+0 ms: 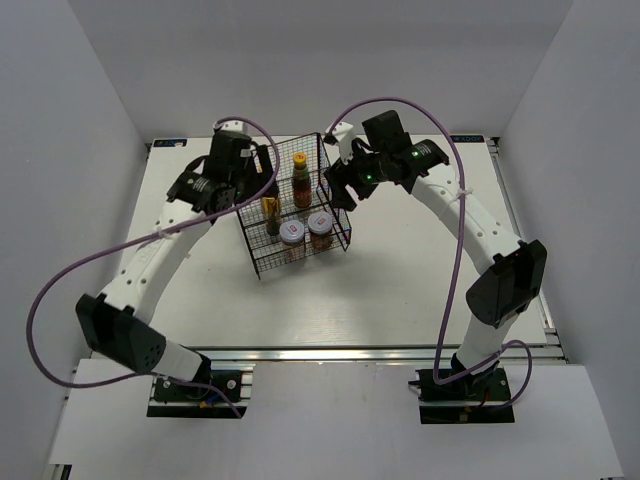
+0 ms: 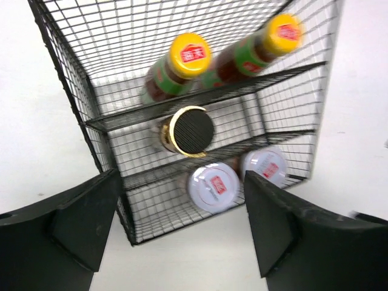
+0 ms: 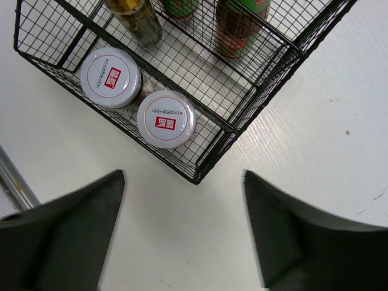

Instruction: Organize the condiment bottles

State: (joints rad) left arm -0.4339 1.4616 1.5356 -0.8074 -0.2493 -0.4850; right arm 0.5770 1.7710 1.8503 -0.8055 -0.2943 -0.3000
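Note:
A black wire rack (image 1: 262,262) stands mid-table and holds all five condiment bottles. In the left wrist view, two slim red-sauce bottles with yellow caps (image 2: 189,56) (image 2: 284,33) stand in the back tier. The dark gold-rimmed bottle (image 2: 191,131) is in the middle, and two white-lidded jars (image 2: 213,187) (image 2: 267,165) are in the front tier. The jars (image 3: 111,77) (image 3: 166,119) also show in the right wrist view. My left gripper (image 2: 182,233) is open and empty above the rack's left side (image 1: 250,180). My right gripper (image 3: 183,224) is open and empty over the rack's right corner (image 1: 343,190).
The rack's tall wire back panel (image 1: 300,150) rises between the two wrists. Purple cables (image 1: 60,290) loop off both arms. White walls close in the table (image 1: 400,290) on three sides, and a metal rail (image 1: 380,350) runs along its near edge.

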